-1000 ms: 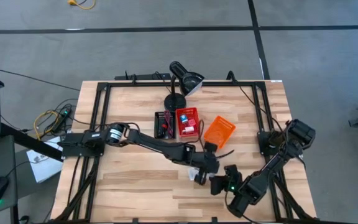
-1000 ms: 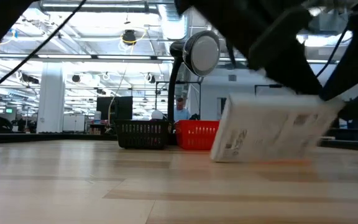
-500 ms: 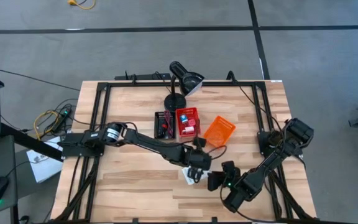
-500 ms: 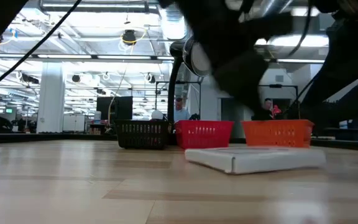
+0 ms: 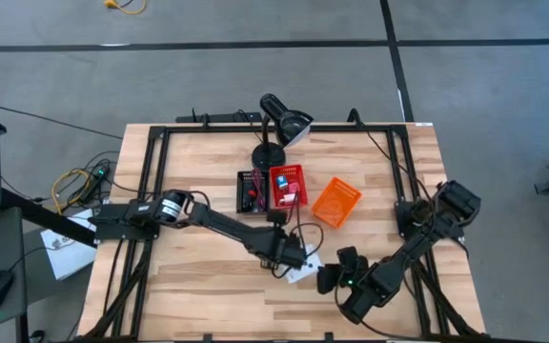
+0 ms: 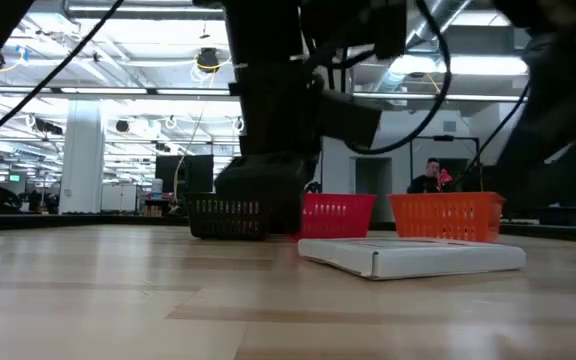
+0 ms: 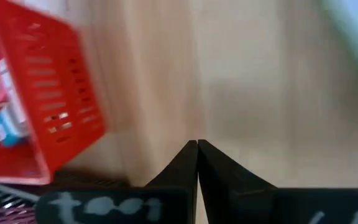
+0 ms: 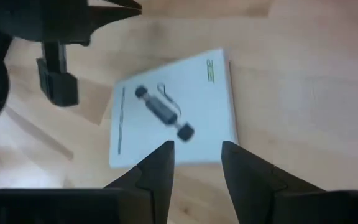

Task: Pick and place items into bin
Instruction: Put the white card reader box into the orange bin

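White square card with black mark lies flat on the bench, at about five o'clock from the bench's middle in our overhead view, with nothing gripping it. We see it in the low view as a thin slab with a squared edge, more a slim box than a sheet, resting level on the wood.

At its nine o'clock, the left pincer hangs just beside the card, its fingers pressed tip to tip and empty, as its own wrist view shows. At the card's four o'clock, the right pincer is poised near it, fingers partly spread and holding nothing; in its wrist view the card's near edge lies just beyond the fingertips.

We judge the card light and fairly stiff, with a smooth face that could slide on the bench if nudged. Lying flat, it offers little to pinch from above, so we would take it across two opposite edges, or by one edge or corner once that lifts clear.

Up at twelve o'clock from the card stand the red bin, already holding small pieces, the black bin touching its nine o'clock side, and the orange bin, tilted, at its three o'clock. The desk lamp stands behind them.
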